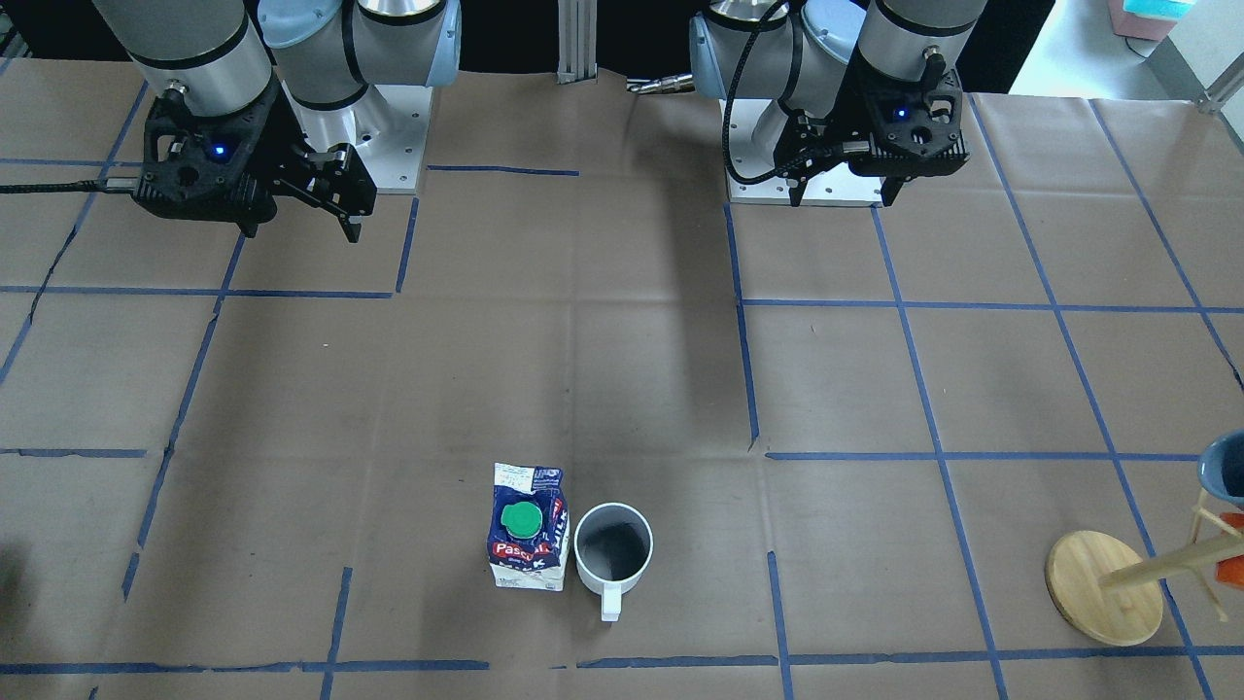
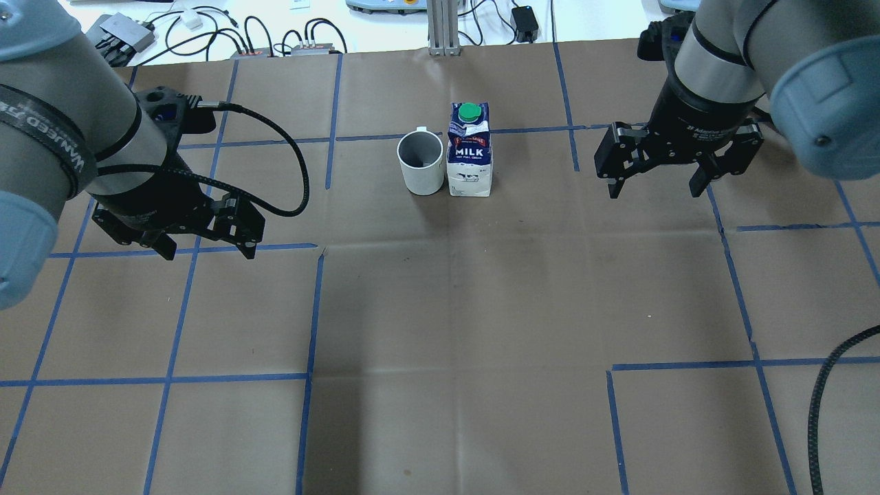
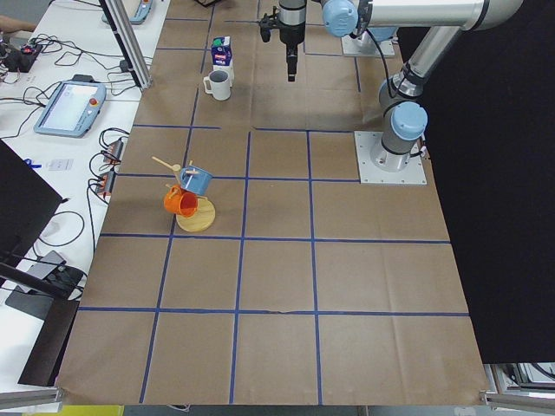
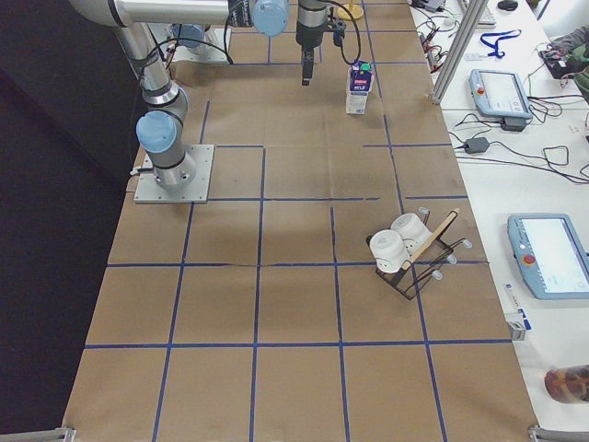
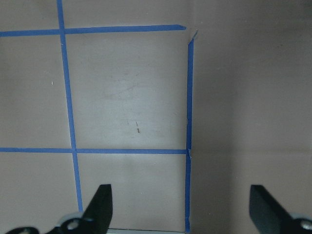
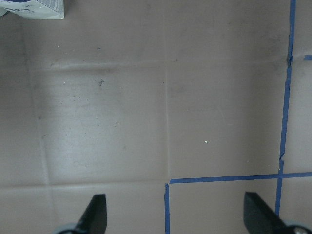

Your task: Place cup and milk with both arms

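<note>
The white cup stands upright at the table's far middle with its handle turned away from the robot. It also shows in the front-facing view. The milk, a blue and white carton with a green cap, stands upright right beside the cup, on its right in the overhead view. My left gripper is open and empty, hovering over bare table well left of the cup. My right gripper is open and empty, hovering right of the milk. The carton's corner shows in the right wrist view.
A wooden mug tree with a blue and an orange cup stands at the table's left end. A rack with white cups stands at the right end. The arm bases are at the robot's side. Cables lie beyond the far edge.
</note>
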Controlling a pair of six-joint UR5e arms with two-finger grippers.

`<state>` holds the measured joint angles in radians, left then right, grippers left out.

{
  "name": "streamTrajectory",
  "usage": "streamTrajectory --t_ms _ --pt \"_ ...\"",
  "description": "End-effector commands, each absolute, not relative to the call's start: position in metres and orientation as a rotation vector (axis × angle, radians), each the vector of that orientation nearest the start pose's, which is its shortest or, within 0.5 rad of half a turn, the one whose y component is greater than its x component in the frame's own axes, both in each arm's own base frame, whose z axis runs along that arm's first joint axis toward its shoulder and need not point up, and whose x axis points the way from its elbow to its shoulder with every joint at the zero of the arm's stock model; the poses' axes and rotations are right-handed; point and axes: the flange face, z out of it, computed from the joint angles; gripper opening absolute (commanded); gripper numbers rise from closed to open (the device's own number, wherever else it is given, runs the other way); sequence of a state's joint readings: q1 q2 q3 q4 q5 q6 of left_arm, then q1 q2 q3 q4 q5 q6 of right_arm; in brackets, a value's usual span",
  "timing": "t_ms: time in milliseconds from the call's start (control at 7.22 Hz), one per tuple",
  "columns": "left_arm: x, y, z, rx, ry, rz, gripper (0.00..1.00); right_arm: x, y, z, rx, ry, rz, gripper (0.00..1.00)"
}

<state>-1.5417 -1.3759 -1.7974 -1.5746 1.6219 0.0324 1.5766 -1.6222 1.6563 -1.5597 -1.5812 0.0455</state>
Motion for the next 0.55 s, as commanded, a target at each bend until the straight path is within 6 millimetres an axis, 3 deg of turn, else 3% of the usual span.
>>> streamTrajectory --t_ms 0,415 --pt "-0.116 -0.419 0.465 -0.001 3.09 0.059 1.0 0.135 -0.463 0.47 0.063 3.154 0.067 1.0" --pt "-0.117 -0.446 0.473 0.009 3.097 0.005 1.0 0.135 -0.462 0.471 0.063 3.152 0.067 1.0"
